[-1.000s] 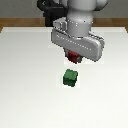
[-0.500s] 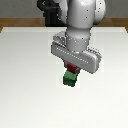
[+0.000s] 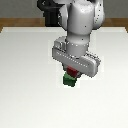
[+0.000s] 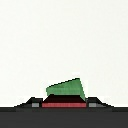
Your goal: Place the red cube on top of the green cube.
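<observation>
Claw [image 3: 73, 71] gripping red cube [image 3: 72, 72] by side faces, hovering over green cube [image 3: 69, 80]; cube looking rigid, light, matte.

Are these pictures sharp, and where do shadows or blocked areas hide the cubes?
Exterior view: coarse and pixelated; the claw covers most of the red cube, with a dim shadow beside the green cube. Wrist view: flat lighting, no glare; a dark band fills the frame's lower edge.

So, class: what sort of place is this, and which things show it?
Probably a simulated robot test bench: a bare white table, one arm's end effector, and just two plain blocks, the red cube over the green cube.
</observation>
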{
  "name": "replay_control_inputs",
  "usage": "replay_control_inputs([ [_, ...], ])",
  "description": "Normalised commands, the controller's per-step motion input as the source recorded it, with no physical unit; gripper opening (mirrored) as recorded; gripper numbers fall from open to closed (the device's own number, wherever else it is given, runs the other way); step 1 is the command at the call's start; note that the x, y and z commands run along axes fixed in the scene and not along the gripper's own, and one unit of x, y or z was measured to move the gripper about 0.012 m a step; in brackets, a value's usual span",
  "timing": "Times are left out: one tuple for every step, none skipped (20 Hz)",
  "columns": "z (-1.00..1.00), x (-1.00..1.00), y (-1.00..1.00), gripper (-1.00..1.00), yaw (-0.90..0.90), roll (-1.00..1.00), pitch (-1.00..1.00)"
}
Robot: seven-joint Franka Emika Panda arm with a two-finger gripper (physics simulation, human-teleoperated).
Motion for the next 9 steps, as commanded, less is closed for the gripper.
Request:
replay_control_inputs([
  [0.00,0.00,0.00,1.00,0.00,0.00,0.00],
  [0.00,0.00,0.00,1.00,0.00,0.00,0.00],
  [0.00,0.00,0.00,1.00,0.00,0.00,0.00],
  [0.00,0.00,0.00,1.00,0.00,0.00,0.00],
  [0.00,0.00,0.00,1.00,0.00,0.00,0.00],
  [0.00,0.00,0.00,1.00,0.00,0.00,0.00],
  [0.00,0.00,0.00,1.00,0.00,0.00,0.00],
  [0.00,0.00,0.00,1.00,0.00,0.00,0.00],
  [0.00,0.00,0.00,1.00,0.00,0.00,0.00],
])
